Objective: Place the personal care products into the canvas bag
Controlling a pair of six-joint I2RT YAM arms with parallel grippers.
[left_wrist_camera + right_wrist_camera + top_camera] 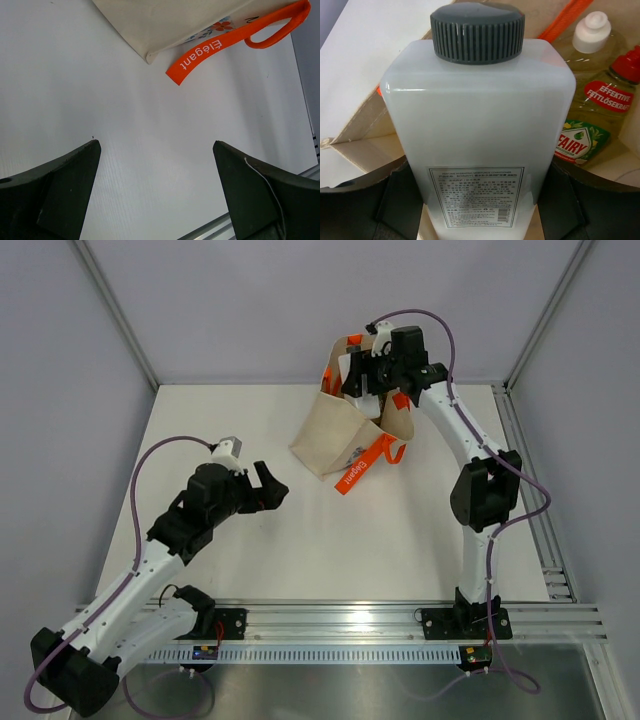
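The beige canvas bag [330, 435] with orange strap handles [365, 465] stands at the back middle of the table, its mouth open. My right gripper [368, 380] is over the bag's mouth, shut on the white bottle with a dark cap [475, 120], whose cap points up. Inside the bag [360, 120] lie a green bottle with a red cap [600, 115] and a clear-amber bottle with a white cap [590, 35]. My left gripper [272, 485] is open and empty above the bare table, short of the bag's near corner [165, 22]. The other bottles are hidden.
An orange strap printed "Elegant" [220, 45] trails from the bag onto the table toward the front. A metal rail [350, 620] runs along the near edge. Grey walls close the table at the back and both sides.
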